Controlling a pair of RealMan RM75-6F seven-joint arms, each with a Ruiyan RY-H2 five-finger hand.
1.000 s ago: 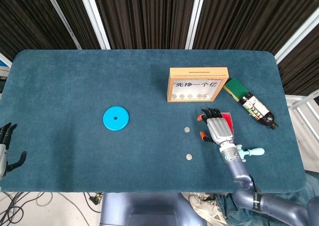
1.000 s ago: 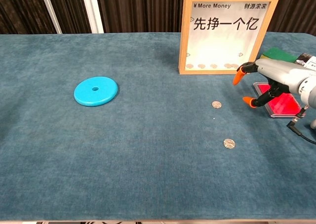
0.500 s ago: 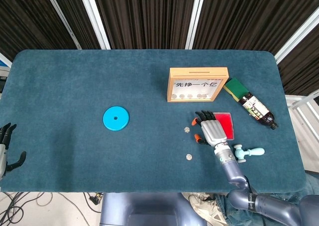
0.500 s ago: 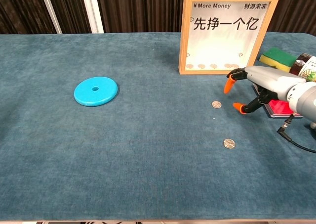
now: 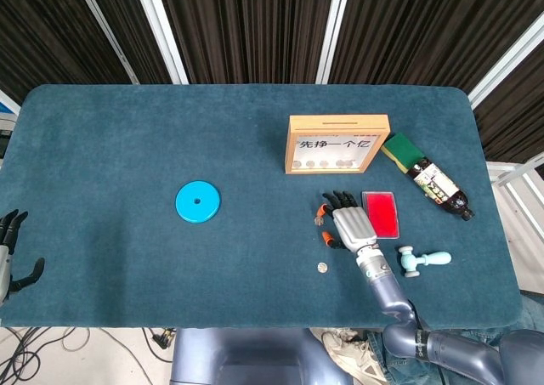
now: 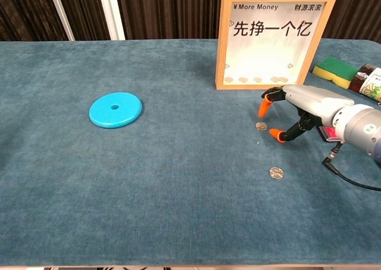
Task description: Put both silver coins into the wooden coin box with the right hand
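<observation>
The wooden coin box (image 5: 337,144) (image 6: 272,37) stands upright at the back right of the table, with several coins showing behind its clear front. Two silver coins lie flat on the blue cloth: the far coin (image 6: 261,126) and the near coin (image 5: 321,267) (image 6: 275,172). My right hand (image 5: 347,223) (image 6: 303,103) hovers palm down with its orange fingertips (image 6: 262,108) spread on either side of the far coin, holding nothing. My left hand (image 5: 8,249) hovers over the table's left edge, towards the front, fingers apart and empty.
A blue disc (image 5: 197,201) (image 6: 115,109) lies left of centre. Right of my right hand lie a red card (image 5: 381,212), a light-blue tool (image 5: 422,258), a green-yellow sponge (image 5: 401,152) and a dark bottle (image 5: 438,184).
My right hand has slid left, off the red card, until its fingertips straddle the far coin. Both coins and the left hand have stayed put.
</observation>
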